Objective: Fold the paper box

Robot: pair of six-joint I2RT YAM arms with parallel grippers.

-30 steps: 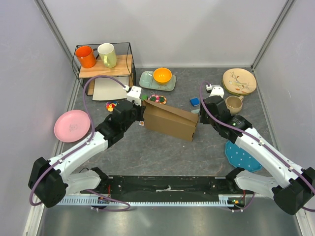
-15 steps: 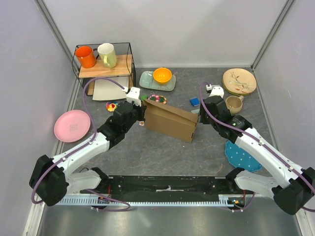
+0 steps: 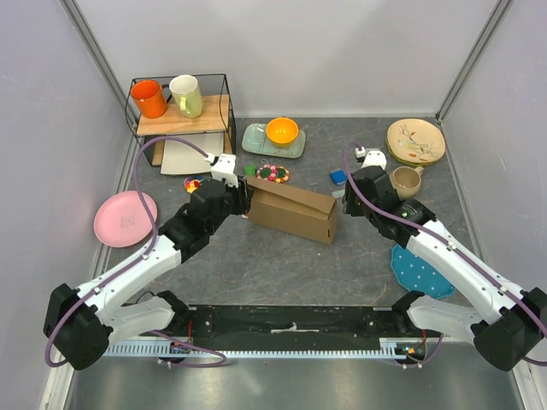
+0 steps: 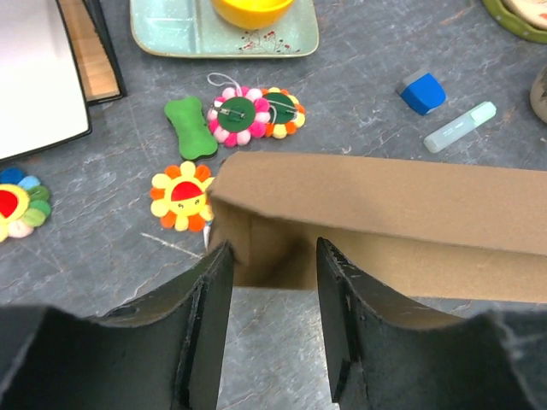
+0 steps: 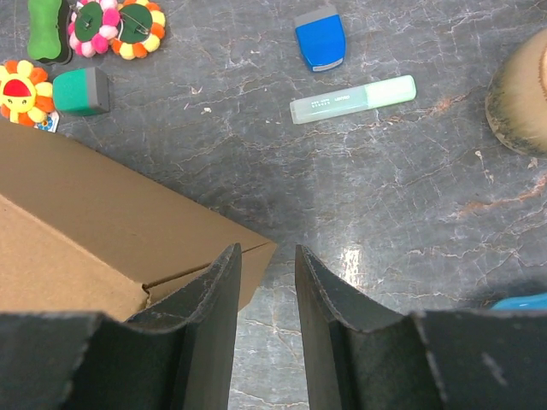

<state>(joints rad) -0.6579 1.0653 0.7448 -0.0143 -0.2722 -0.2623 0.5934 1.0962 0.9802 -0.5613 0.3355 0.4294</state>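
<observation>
Left end effector (image 4: 273,248) hung open left of the paper box (image 4: 385,196); right end effector (image 5: 267,250) straddled its right corner, grip unclear.

The right gripper (image 5: 266,252) stands with dark fingers (image 5: 214,320) parted, the right corner of the plain brown corrugated cardboard box (image 5: 94,231) showing in the gap. Farther off, a pale green highlighter pen (image 5: 352,99) and a blue rectangular block (image 5: 319,38) lie on the grey marbled table (image 5: 410,196).

- Left arm (image 3: 154,256) stretches forward and inward, elbow bent; left gripper (image 4: 273,246) is raised, jaws parted.
- Right arm (image 3: 444,252) mirrors it from the other side; right gripper (image 5: 267,249) is raised, jaws narrowly apart.
</observation>
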